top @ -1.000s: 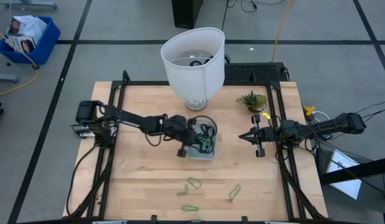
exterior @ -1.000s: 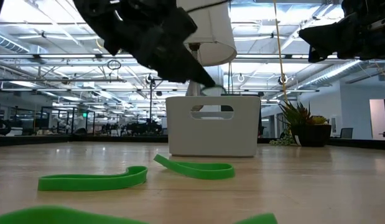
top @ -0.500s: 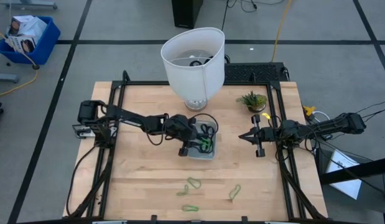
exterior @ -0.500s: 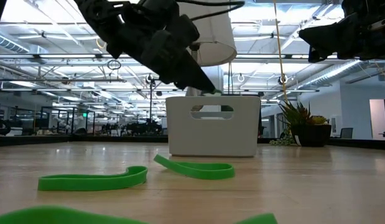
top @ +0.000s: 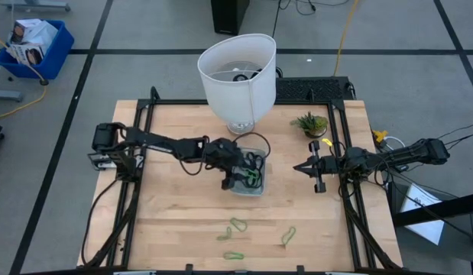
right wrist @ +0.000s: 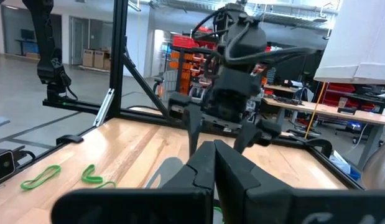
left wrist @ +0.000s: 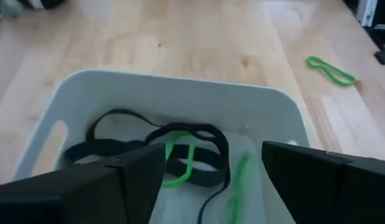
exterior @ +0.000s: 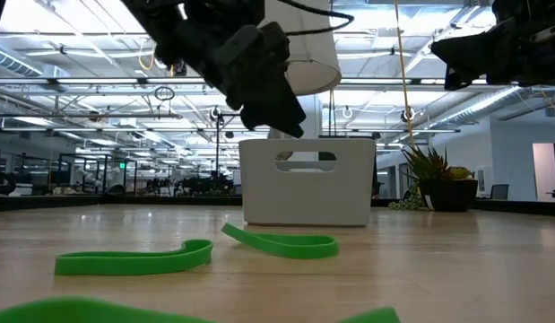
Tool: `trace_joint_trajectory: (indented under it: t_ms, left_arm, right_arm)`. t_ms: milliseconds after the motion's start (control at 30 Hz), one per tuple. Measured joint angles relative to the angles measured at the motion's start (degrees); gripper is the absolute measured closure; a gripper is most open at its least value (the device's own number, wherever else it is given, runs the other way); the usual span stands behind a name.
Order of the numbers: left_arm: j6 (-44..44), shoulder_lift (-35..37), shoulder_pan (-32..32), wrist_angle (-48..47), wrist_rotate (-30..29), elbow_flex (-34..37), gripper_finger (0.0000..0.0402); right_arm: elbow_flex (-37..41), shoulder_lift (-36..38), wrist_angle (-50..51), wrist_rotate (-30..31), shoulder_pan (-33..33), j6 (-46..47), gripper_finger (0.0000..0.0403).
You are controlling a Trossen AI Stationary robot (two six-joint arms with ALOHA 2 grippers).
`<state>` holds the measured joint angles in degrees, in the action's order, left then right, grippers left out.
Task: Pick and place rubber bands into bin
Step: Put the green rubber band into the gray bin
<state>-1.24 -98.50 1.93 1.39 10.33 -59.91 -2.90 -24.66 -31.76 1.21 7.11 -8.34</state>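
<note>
The bin (top: pixel 259 189), a small pale tray, sits at the table's middle. Several black rubber bands (left wrist: pixel 117 148) and light-green ones (left wrist: pixel 180 157) lie inside it. My left gripper (left wrist: pixel 211 168) hangs open just above the bin (left wrist: pixel 180 87), its fingers pointing down with nothing between them; the high view shows it over the bin's left part (top: pixel 236 179). Four more green rubber bands (top: pixel 236 227) (top: pixel 234 255) (top: pixel 288 236) lie flat on the wood near the front edge. My right gripper (top: pixel 301 166) hovers shut at the table's right, holding nothing.
A big white lampshade-like bucket (top: pixel 238 80) stands just behind the bin, and a small potted plant (top: pixel 310 122) is at the far right. Black frame rails (top: pixel 140 153) run along the table's sides. A blue crate (top: pixel 34 42) sits on the floor.
My left gripper has opened over the bin while staying in place. The light-green band that showed at its fingertips in the low view is gone from them and has dropped into the bin.
</note>
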Motion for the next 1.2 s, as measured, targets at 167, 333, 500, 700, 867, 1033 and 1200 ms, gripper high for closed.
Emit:
trace_joint_trajectory:
  t_ms: [167,333,500,700,867,1033,1200]
  left_arm:
    - [1.5,0.0,-1.2,-3.8,-2.9,-2.7,0.0129]
    - [10.8,0.1,-2.7,-3.8,-3.2,-3.0,0.0147]
    - [15.9,1.4,-6.5,-6.7,-3.7,-3.0,0.0204]
    - [13.1,6.3,-14.2,-11.8,-20.7,-2.9,0.0345]
    - [13.2,13.0,-18.9,-13.5,-31.3,-0.7,0.0388]
    - [9.4,24.5,-21.5,-12.1,-38.7,6.1,0.0380]
    - [7.1,38.7,-23.2,1.1,-37.7,20.2,0.0397]
  right_arm:
    - [0.0,0.0,-0.2,0.0,0.0,0.1,0.0403]
    - [0.0,0.0,-0.2,0.0,0.0,0.1,0.0403]
    - [0.0,0.0,0.3,0.0,0.0,0.2,0.0403]
    - [0.0,0.0,0.8,0.0,0.0,0.4,0.0403]
    - [0.0,-0.2,1.1,0.0,0.0,1.5,0.0403]
    - [0.0,-0.4,0.7,0.0,0.0,1.7,0.0403]
    - [0.0,-0.5,0.6,0.2,0.0,1.7,0.0403]
